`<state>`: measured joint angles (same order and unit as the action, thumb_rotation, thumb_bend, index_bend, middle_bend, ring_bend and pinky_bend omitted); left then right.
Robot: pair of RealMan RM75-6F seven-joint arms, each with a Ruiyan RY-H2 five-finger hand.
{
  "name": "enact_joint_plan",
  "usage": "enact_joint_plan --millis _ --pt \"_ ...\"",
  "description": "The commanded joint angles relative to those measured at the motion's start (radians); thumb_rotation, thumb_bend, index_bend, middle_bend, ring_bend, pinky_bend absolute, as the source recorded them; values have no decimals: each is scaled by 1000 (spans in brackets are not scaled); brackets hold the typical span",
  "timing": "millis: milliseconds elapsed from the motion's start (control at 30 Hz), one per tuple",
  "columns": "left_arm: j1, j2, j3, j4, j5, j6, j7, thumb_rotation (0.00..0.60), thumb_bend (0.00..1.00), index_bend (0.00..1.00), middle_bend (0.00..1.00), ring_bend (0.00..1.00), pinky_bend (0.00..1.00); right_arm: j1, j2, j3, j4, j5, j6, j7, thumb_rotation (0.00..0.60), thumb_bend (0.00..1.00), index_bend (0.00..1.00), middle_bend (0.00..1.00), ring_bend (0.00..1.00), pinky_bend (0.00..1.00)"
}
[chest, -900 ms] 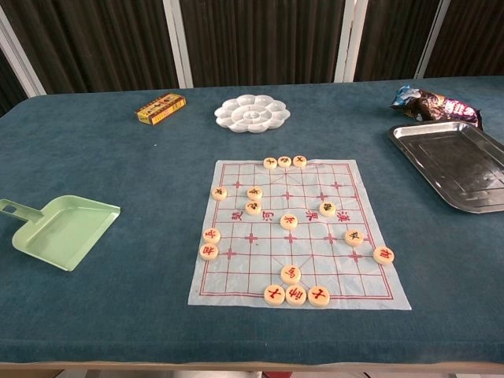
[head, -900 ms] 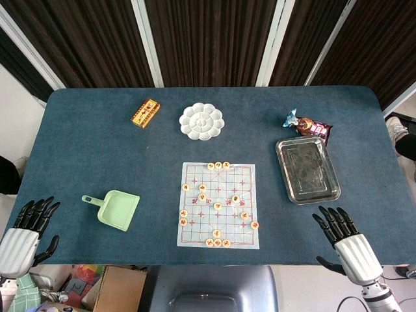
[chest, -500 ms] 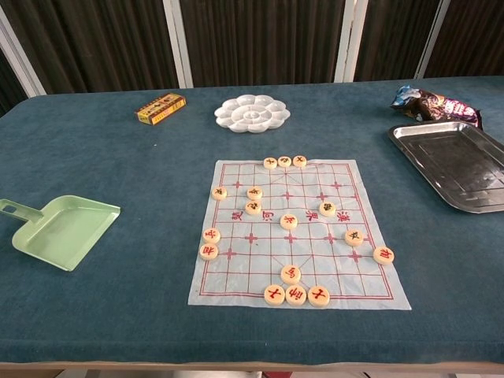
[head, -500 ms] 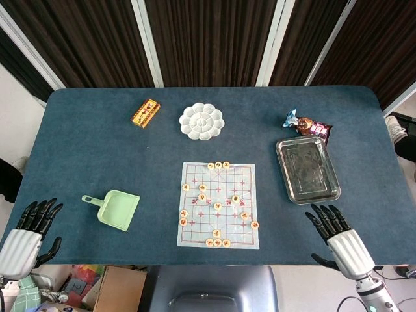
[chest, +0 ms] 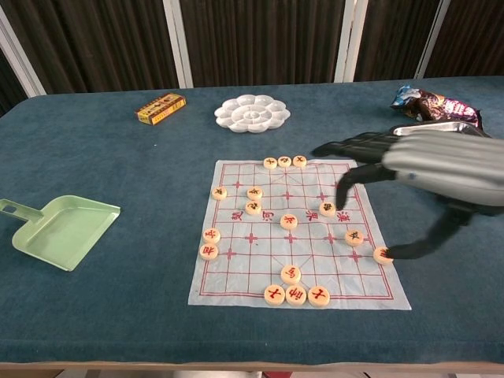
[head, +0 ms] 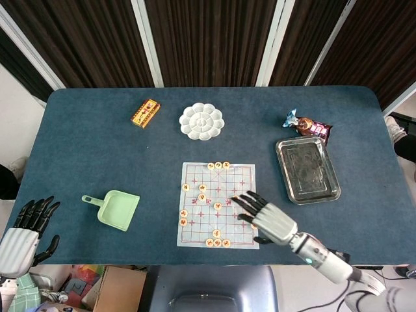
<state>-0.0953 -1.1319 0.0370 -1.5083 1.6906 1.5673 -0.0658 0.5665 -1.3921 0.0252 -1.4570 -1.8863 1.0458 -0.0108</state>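
A paper Chinese chess board (head: 198, 233) (chest: 236, 272) lies at the table's front centre, with several round pieces (chest: 290, 222) scattered on it. My right hand (head: 265, 218) (chest: 429, 167) hovers over the board's right side, fingers spread and holding nothing. In the chest view one fingertip hangs just above a piece (chest: 327, 209), and the thumb tip sits by the piece (chest: 383, 254) at the right edge. My left hand (head: 26, 229) stays off the table's front left corner, fingers apart and empty; the chest view does not show it.
A green dustpan (head: 116, 209) (chest: 59, 231) lies front left. At the back are a yellow box (head: 145, 113) (chest: 161, 108) and a white flower-shaped palette (head: 202, 121) (chest: 252, 113). A steel tray (head: 307, 170) and a snack packet (head: 307, 125) (chest: 437, 104) are at the right.
My right hand has swung from the table's front right corner leftward and forward over the board's right side. The left hand has barely moved. No piece has shifted.
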Motion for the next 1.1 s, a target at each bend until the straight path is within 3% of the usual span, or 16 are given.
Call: enact_joint_plan --millis 33,267,600,1100 --pt "2 2 -7 1 -13 2 -2 600 455 0 0 0 6 102 -87 27 54 -12 -92 18 600 356 537 17 0 0" --pt "4 5 -13 0 -25 3 -13 600 455 0 0 0 6 162 -161 19 137 7 -137 -58 600 359 570 39 0 0" --pt "3 4 -12 -2 -24 -1 -8 600 455 0 0 0 6 183 -213 -14 214 34 -114 -73 600 359 573 46 0 0" --pt "4 6 -11 4 -14 9 -25 600 454 0 0 0 7 216 -273 -42 248 88 -135 -107 600 387 596 58 0 0"
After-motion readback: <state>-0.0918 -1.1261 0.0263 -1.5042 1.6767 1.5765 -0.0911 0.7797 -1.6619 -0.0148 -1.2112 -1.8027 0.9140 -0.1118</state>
